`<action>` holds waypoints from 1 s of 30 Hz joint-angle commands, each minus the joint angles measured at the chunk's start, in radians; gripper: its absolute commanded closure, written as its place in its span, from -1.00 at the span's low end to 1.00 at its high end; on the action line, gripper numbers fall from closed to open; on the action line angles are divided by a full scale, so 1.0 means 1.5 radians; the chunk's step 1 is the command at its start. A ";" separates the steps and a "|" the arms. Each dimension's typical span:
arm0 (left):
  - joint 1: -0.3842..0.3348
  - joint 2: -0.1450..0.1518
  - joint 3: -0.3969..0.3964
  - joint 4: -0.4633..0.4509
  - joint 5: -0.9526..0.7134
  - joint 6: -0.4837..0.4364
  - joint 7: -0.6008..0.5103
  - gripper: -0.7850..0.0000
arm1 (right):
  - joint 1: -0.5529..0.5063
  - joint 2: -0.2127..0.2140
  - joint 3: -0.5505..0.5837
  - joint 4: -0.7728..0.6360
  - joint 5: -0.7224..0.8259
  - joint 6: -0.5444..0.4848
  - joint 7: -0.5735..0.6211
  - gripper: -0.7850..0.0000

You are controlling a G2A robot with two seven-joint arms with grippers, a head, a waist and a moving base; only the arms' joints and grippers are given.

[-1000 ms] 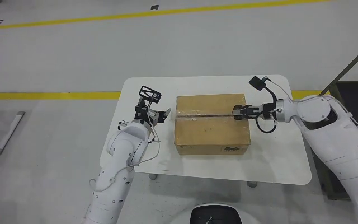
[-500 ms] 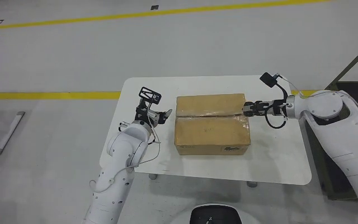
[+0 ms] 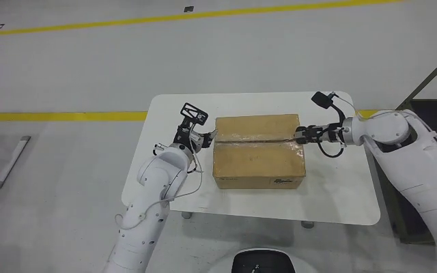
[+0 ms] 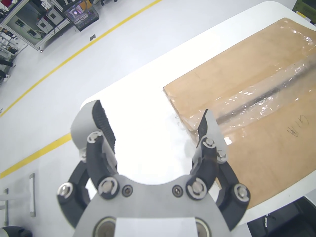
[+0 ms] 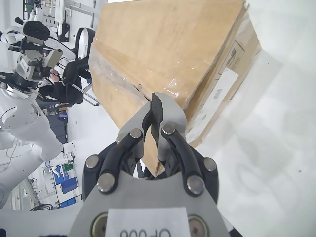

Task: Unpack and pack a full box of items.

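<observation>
Top view: closed brown cardboard box (image 3: 258, 160), clear tape strip (image 3: 256, 140) along its seam, sits mid white rounded table (image 3: 341, 205). Left gripper (image 3: 207, 138) is at one seam end, right gripper (image 3: 298, 136) at the other. Bare table all round, least on the far side. Left wrist: fingers spread wide, nothing held, one tip just at the box edge, so it could snag. Right wrist: fingers pinched together at the tape end; likely to slip, or a pull drags the box tableward-edge.
</observation>
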 commanded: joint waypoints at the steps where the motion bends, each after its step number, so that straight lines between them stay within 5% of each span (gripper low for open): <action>1: -0.005 -0.002 0.007 0.004 0.003 -0.002 0.004 1.00 | 0.004 0.000 -0.005 -0.001 -0.017 0.002 -0.004 1.00; 8: -0.010 -0.006 0.011 0.014 0.007 0.000 0.008 1.00 | 0.006 0.002 -0.011 -0.015 -0.047 0.011 -0.021 1.00; 10: -0.009 -0.006 0.009 0.014 0.008 -0.001 0.006 0.73 | 0.005 0.003 -0.011 -0.018 -0.049 0.013 -0.023 1.00; 12: -0.009 -0.006 0.006 0.014 0.012 -0.002 0.006 0.94 | 0.005 0.003 -0.016 -0.019 -0.054 0.017 -0.019 0.81; 17: -0.005 -0.007 -0.002 0.013 0.016 -0.002 0.006 0.98 | 0.008 0.003 -0.018 -0.017 -0.055 0.019 -0.023 0.56; 18: -0.004 -0.007 -0.003 0.012 0.016 -0.002 0.006 0.40 | 0.009 0.004 -0.017 -0.017 -0.056 0.020 -0.024 0.53; 19: -0.003 -0.007 -0.004 0.012 0.017 -0.002 0.006 0.15 | 0.009 0.004 -0.015 -0.016 -0.056 0.020 -0.026 0.52; 21: -0.002 -0.007 -0.006 0.012 0.018 -0.002 0.004 -1.00 | 0.010 0.005 -0.013 -0.015 -0.056 0.021 -0.026 0.46; 30: -0.001 -0.009 -0.014 0.013 0.023 -0.003 0.002 -1.00 | 0.004 0.011 0.004 -0.020 -0.061 0.030 -0.038 0.32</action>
